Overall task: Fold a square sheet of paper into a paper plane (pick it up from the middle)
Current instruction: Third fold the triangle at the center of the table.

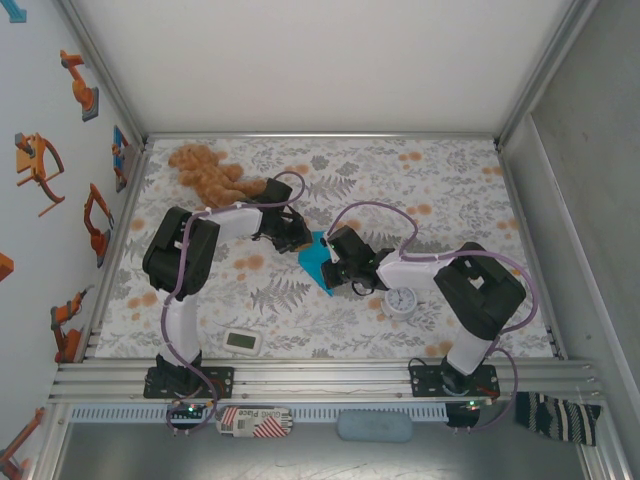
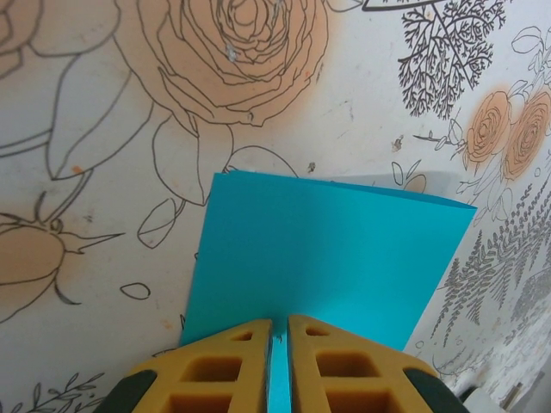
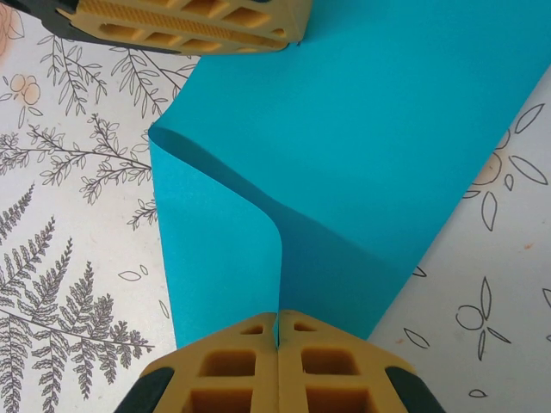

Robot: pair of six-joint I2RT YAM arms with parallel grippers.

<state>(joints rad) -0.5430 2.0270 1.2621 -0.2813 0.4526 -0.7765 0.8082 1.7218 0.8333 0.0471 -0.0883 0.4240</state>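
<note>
The square sheet of paper (image 2: 327, 258) is plain turquoise; the table (image 2: 103, 129) bears a grey-leaf, orange-rose print.

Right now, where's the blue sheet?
Top view, table centre: the square sheet of paper, gripped by the right gripper, left of the clock.

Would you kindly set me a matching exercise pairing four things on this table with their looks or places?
Things:
1. paper
2. bear
3. clock
4. gadget

Descriptions:
a. brown, far left
b. round, white
c. turquoise, in the middle
d. rectangular, white, by the near edge

Pairs: 1-c, 2-a, 3-b, 4-d
</note>
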